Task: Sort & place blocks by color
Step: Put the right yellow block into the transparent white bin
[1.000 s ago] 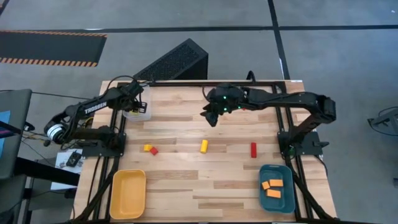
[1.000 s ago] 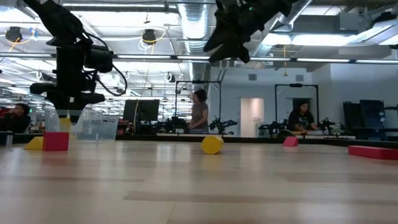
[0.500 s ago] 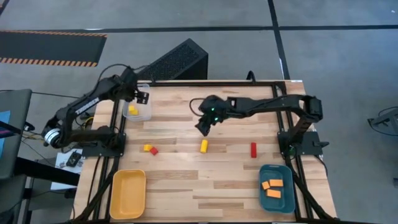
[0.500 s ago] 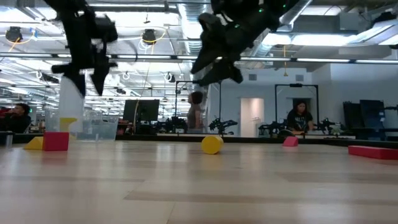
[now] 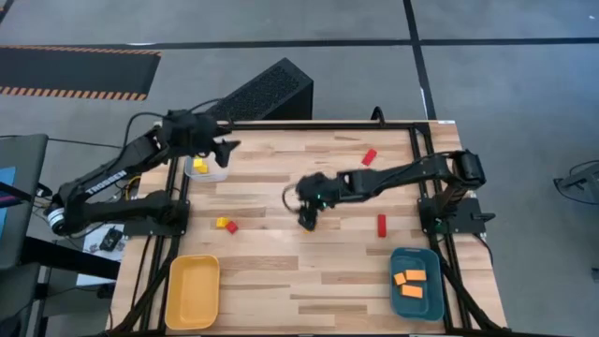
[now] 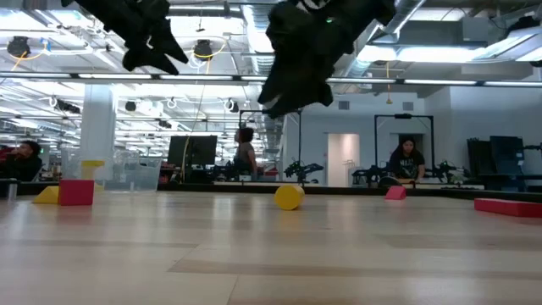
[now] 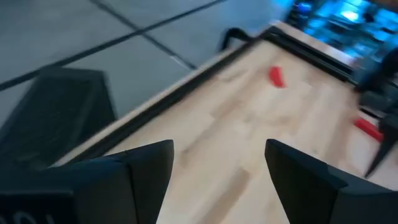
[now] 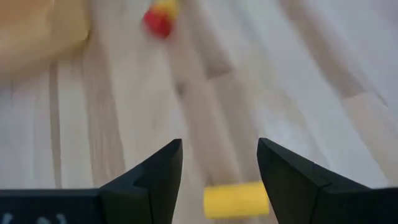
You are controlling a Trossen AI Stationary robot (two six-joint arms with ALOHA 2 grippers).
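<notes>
Now, going left to right, we see the left gripper held over the table's far-left edge, beside the clear tray that holds a yellow block; its fingers stand apart with nothing between them. Nearer the front on the left sits the yellow tray. On the bare wood lie a yellow wedge and a red cube, touching each other.

At mid-table the right gripper hangs well above the yellow cylinder, fingers spread wide, not touching it. In the right wrist view the cylinder lies on its side between the fingertips, its long axis running across the gap from one finger toward the other. In the low view we see its round end facing us.

Further right, a red bar lies with its long axis running front to back, and another red block lies tilted near the far edge. At the front right, the teal tray holds three orange blocks.

We note the table is pale wood planks in a black frame, standing on a grey floor. Behind it the low view shows a large hall with ceiling pipes and lamps, monitors, and people at benches.
</notes>
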